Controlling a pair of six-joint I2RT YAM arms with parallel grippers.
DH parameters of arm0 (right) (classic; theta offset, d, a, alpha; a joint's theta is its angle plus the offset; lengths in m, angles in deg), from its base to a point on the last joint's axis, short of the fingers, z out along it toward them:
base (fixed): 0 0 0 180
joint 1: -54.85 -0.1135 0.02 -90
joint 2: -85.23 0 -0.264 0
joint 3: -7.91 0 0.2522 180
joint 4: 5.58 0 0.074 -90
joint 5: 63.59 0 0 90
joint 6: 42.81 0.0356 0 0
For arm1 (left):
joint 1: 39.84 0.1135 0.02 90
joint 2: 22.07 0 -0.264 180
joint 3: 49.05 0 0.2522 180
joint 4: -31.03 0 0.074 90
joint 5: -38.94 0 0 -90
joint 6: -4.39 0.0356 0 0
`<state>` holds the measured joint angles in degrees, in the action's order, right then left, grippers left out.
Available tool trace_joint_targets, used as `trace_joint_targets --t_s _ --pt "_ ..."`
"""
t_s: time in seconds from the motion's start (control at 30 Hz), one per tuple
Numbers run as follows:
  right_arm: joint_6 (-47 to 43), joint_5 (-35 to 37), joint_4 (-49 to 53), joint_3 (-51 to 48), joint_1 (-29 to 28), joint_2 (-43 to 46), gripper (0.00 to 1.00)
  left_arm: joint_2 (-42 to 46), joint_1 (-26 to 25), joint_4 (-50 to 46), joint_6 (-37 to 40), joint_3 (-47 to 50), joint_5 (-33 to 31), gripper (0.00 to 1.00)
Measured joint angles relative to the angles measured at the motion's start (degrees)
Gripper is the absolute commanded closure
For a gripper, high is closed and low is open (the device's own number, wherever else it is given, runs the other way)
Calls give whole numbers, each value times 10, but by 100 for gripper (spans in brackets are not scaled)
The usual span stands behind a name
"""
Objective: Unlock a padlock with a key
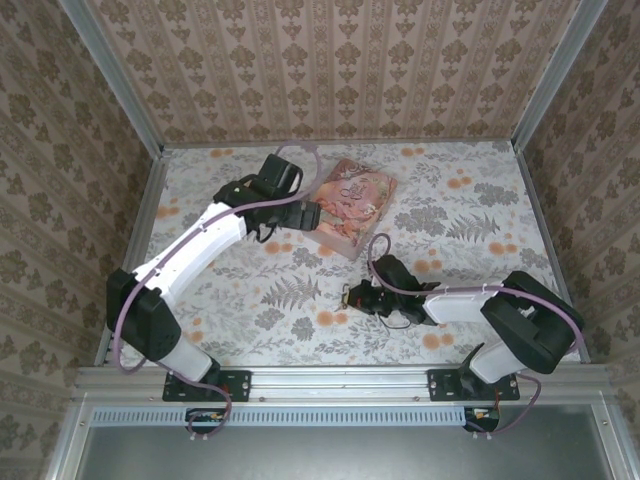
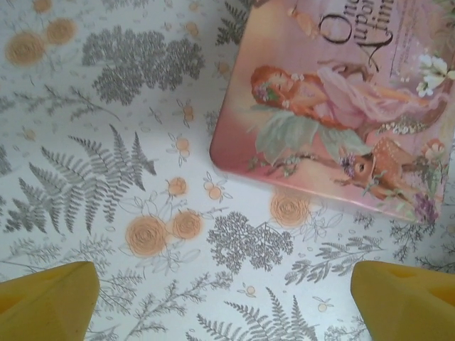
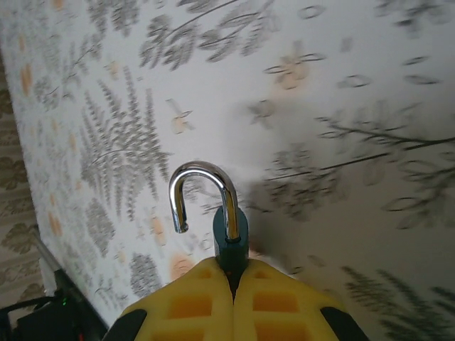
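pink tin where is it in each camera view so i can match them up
top external: pink tin at upper centre of the table, lying at an angle.
left wrist: pink tin at upper right, cut by the top edge.
shared landmark: fern-and-orange-flower tablecloth under it.

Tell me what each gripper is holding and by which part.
The right gripper pinches the padlock by its body; the left gripper holds nothing.
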<state>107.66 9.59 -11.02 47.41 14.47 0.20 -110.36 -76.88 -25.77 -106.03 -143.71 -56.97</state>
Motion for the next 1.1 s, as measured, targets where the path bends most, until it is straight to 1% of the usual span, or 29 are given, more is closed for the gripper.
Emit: trace_joint_targets --t_s 0.03,0.1,0.13,0.23,0.33,0.37,0.43,0.5,0.57,0.63,0.7,0.77,0.93,1.0,1.1 --pt "1 0 0 -3 8 -1 70 5 0 1 -5 11 4 0" --pt "2 2 0 -7 23 0 51 11 1 2 -12 29 11 0" --pt "1 -4 -3 -9 31 8 43 14 3 3 -16 38 15 0" --pt "-7 0 28 -14 53 63 29 29 10 3 -26 55 22 0" --pt "-23 2 87 -14 87 151 6 54 32 3 -32 64 31 0" --pt "-31 3 110 -13 101 184 1 63 42 4 -34 66 33 0" --pt "-52 6 167 1 139 249 0 86 69 8 -35 71 36 0" --pt "-74 11 218 29 183 295 0 107 100 18 -35 80 38 0" --pt "-98 22 261 67 224 323 1 129 135 37 -35 99 35 0" --pt "-127 48 293 106 259 335 1 151 170 67 -33 131 24 0" --pt "-157 84 305 135 278 334 0 178 196 112 -24 182 1 0" --pt "-186 123 302 150 293 328 0 204 209 160 -8 238 -29 0" --pt "-249 226 251 150 326 277 0 233 234 296 65 336 -114 0" --pt "-278 264 222 150 337 246 0 233 261 365 98 368 -127 0" --pt "-319 312 184 149 352 204 0 230 315 453 137 416 -131 0"
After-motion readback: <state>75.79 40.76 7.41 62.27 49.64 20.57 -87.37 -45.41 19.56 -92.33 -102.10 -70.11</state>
